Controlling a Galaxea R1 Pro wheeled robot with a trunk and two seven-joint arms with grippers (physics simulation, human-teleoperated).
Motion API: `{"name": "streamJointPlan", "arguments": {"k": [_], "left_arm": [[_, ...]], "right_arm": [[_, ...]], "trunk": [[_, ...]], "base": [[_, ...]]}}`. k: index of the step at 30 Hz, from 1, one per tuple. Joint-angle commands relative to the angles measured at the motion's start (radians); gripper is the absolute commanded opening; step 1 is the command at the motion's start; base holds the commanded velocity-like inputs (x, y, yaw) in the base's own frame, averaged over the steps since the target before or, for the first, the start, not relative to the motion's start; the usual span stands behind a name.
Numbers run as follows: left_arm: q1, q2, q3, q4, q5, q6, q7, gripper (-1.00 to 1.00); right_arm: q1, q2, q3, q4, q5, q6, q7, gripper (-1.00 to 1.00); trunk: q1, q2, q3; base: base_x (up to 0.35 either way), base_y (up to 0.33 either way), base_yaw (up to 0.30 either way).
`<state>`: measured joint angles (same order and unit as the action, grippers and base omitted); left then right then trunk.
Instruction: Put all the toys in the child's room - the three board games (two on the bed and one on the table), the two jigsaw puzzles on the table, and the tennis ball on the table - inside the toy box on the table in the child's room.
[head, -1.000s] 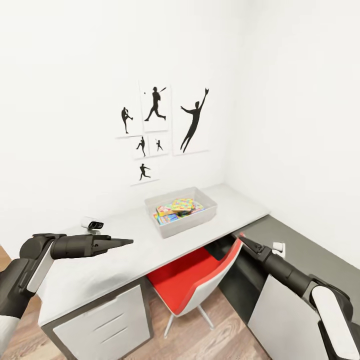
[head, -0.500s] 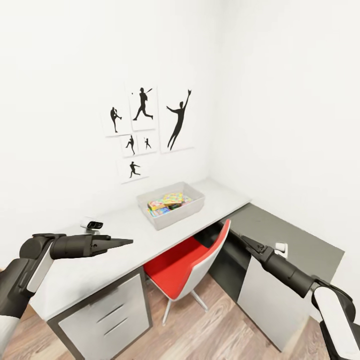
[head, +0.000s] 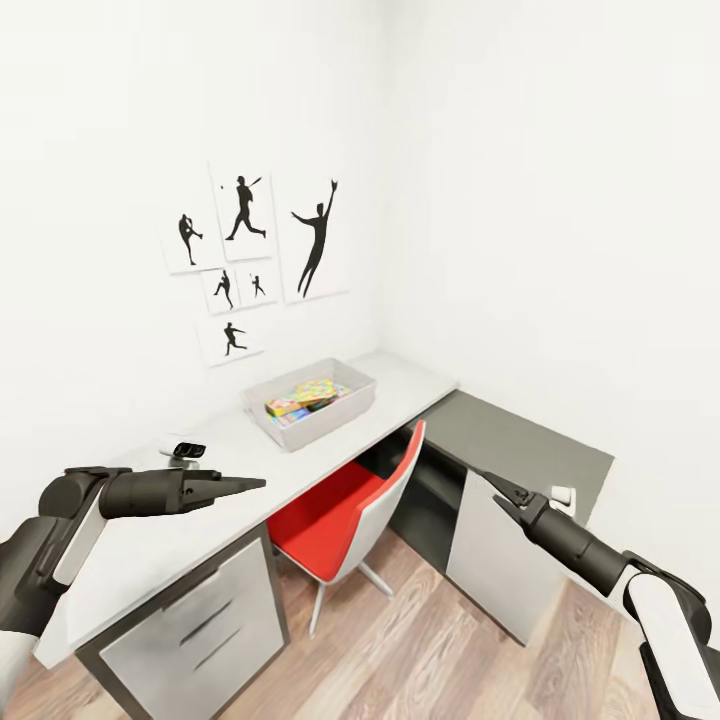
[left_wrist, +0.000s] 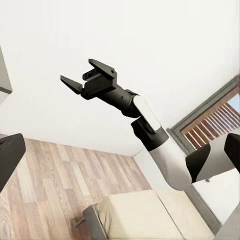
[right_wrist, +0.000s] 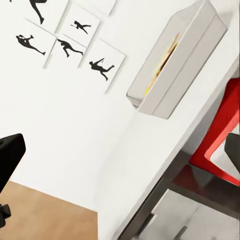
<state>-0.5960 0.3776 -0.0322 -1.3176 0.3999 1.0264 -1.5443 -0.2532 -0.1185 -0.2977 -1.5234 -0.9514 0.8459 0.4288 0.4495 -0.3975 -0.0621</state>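
The light-grey toy box (head: 310, 402) stands at the far end of the pale table (head: 240, 455), under the wall pictures. Inside it lie colourful toys: a many-coloured jigsaw puzzle (head: 312, 389) on top, with a printed game box (head: 284, 409) beside it. The tennis ball cannot be made out. In the right wrist view the toy box (right_wrist: 175, 65) shows from the side, a strip of colour at its rim. My left gripper (head: 248, 485) hovers over the table's near part, open and empty. My right gripper (head: 490, 480) hangs by the dark desk, open and empty. It shows again (left_wrist: 80, 75) above the cream bed (left_wrist: 145, 215).
A red and white chair (head: 345, 505) is tucked under the table. A lower dark-grey desk (head: 520, 440) runs along the right wall. A small black and white device (head: 185, 450) is my left arm's wrist camera. White drawers (head: 190, 630) are below, wood floor (head: 420, 650) in front.
The whole picture has slid left and the table looks smaller, so the camera has turned right and backed off. Both arms keep the same pose.
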Motion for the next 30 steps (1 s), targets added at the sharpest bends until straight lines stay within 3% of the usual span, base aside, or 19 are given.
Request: {"name": "streamJointPlan", "arguments": {"k": [1, 16, 30], "left_arm": [[-0.001, 0.001, -0.002, 0.0, 0.002, 0.011, -0.003, 1.0], [-0.001, 0.001, -0.002, 0.0, 0.001, 0.011, -0.004, 1.0], [-0.001, 0.0, -0.002, 0.0, 0.001, 0.011, -0.003, 1.0]], "right_arm": [[-0.001, 0.0, -0.001, 0.0, 0.002, 0.006, 0.004, 1.0], [-0.001, -0.001, -0.002, 0.004, 0.002, 0.007, 0.004, 1.0], [-0.001, -0.001, -0.027, 0.013, 0.002, 0.009, 0.005, 1.0]], "trunk": [[0.0, -0.002, -0.002], [0.0, -0.002, -0.002], [0.0, -0.002, -0.002]], "base": [[-0.12, 0.069, -0.277], [-0.093, 0.015, -0.277], [-0.018, 0.0, -0.278]]}}
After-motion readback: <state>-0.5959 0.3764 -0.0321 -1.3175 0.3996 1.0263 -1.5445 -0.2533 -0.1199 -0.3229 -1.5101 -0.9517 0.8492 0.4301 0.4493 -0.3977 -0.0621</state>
